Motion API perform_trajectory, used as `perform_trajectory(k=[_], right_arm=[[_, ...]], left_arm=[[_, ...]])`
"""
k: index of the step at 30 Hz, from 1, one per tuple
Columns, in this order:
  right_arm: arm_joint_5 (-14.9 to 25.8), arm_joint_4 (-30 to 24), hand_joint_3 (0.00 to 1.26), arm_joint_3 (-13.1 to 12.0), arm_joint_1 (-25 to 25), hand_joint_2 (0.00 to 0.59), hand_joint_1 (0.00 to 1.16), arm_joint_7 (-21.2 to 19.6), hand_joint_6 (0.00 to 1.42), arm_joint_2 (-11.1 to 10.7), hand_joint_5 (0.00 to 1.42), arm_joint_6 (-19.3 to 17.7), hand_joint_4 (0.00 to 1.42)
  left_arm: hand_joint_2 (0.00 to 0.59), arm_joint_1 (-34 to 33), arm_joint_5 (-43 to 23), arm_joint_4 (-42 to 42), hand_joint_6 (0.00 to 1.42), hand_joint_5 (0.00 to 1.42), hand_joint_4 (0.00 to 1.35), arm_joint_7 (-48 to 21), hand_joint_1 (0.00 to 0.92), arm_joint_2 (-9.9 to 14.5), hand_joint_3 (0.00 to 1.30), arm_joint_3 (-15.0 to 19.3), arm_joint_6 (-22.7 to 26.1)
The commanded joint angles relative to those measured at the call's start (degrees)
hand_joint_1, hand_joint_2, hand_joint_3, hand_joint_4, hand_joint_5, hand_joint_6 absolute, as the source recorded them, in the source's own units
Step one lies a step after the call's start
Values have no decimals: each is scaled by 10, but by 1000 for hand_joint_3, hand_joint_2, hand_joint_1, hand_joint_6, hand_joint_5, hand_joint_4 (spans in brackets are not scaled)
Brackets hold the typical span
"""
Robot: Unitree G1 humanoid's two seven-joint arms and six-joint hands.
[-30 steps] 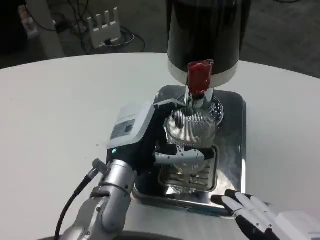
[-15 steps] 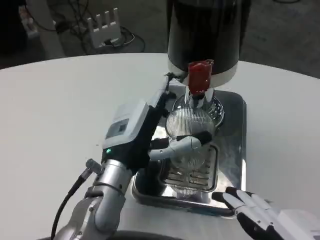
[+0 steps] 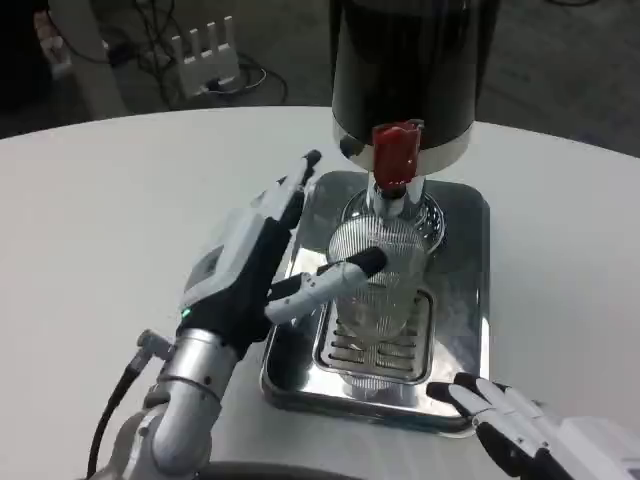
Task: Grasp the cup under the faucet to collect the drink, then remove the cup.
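A clear ribbed cup (image 3: pixel 383 268) stands upright on the drip grate of the silver tray (image 3: pixel 471 300), right under the faucet with its red handle (image 3: pixel 396 154). My left hand (image 3: pixel 250 262) is just left of the cup, its fingers stretched out straight toward the dispenser. Its thumb (image 3: pixel 335 277) reaches across the cup's front and may touch it, but nothing wraps around the cup. My right hand (image 3: pixel 515 425) lies low at the front right beside the tray's corner, fingers apart and holding nothing.
The black drink dispenser (image 3: pixel 405 60) with a silver base ring towers over the back of the tray. A white router and cables lie on the floor beyond the round table's far edge.
My left hand has unwrapped its fingers from the cup and drawn back to the left, fingers now straight. The cup stays under the faucet. The right hand has barely moved.
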Motion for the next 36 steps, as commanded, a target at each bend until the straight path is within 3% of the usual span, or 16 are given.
perform_trajectory(k=[1, 4, 6, 10, 18, 22, 36], right_arm=[[-1, -5, 65, 4, 3, 445, 323, -10, 0, -7, 0, 7, 0], [-4, -4, 65, 10, 0, 445, 324, -11, 0, -9, 0, 12, 0], [-4, -3, 65, 11, -3, 446, 324, -13, 0, -11, 0, 15, 0], [-4, 0, 65, 14, -7, 446, 325, -15, 0, -14, 0, 19, 0], [-7, 2, 65, 22, -12, 450, 326, -20, 0, -17, 0, 23, 0], [-2, 3, 65, 14, -8, 451, 327, -26, 0, -20, 0, 25, 0], [-6, 8, 74, 18, -8, 452, 328, -32, 0, -24, 0, 27, 0]], left_arm=[[0, 55, -63, -46, 0, 0, 0, -9, 0, 7, 0, 47, -46], [0, 80, -113, -91, 0, 0, 0, -33, 0, 4, 0, 73, -57], [0, 93, -176, -143, 1, 0, 0, -94, 0, 15, 0, 88, -48], [3, 64, -336, -196, 0, 0, 0, -308, 0, 70, 0, 90, 33], [3, -12, -474, -175, 0, 0, 0, -524, 0, 117, 0, 122, 159], [1, -23, -488, -182, 0, 0, 0, -564, 0, 121, 0, 140, 185], [0, -30, -508, -235, 97, 113, 9, -573, 0, 124, 0, 188, 229]])
